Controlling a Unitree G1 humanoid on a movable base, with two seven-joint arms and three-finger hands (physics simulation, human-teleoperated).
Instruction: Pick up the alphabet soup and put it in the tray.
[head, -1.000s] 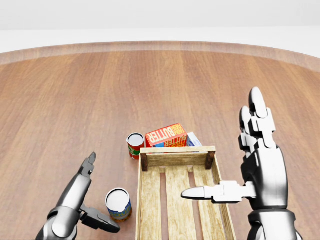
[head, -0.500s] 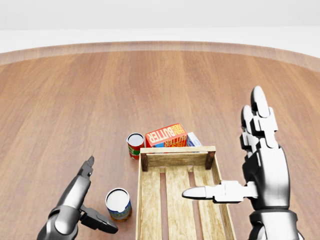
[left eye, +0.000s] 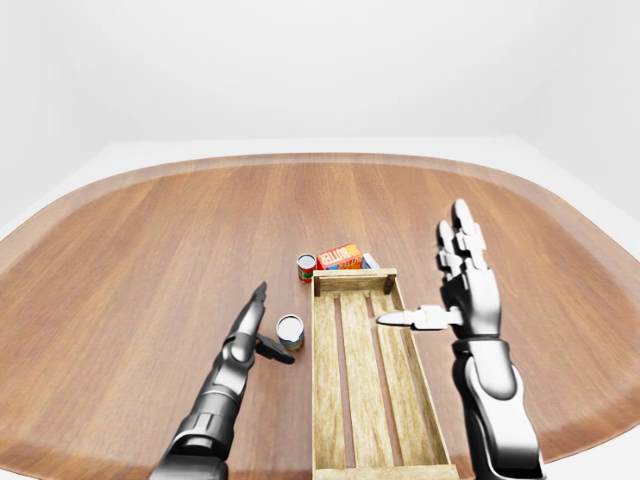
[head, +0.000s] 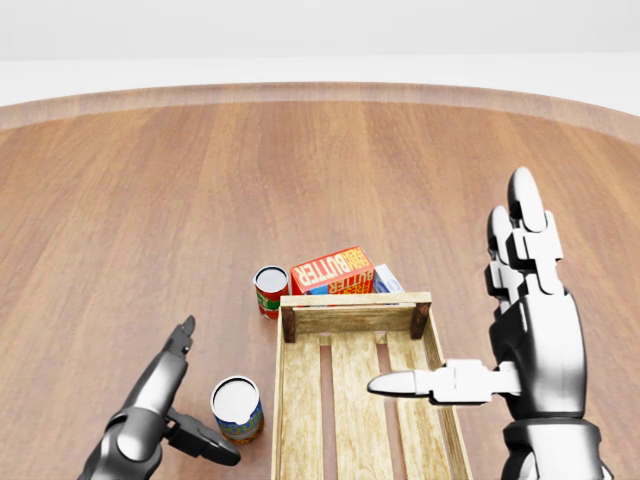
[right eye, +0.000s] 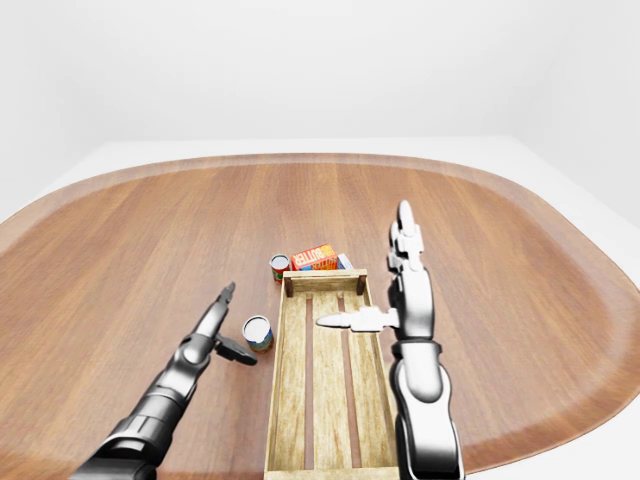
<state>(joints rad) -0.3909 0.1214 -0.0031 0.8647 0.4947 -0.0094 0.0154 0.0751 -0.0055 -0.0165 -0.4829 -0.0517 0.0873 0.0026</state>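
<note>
Alphabet soup, judged the small blue-labelled metal can (head: 237, 407), stood upright just beside the slatted wooden tray's (head: 283, 410) left rail, the unclenched left hand (head: 165, 415) near it and empty; rigid, smooth, probably slippery, it wanted gripping round its sides.

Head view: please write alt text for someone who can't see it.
The robot's open left hand sits beside a blue-labelled can on a wooden table, left of an empty slatted wooden tray. Its open right hand is raised over the tray's right edge. A red-labelled can and a butter box stand above the tray.
</note>
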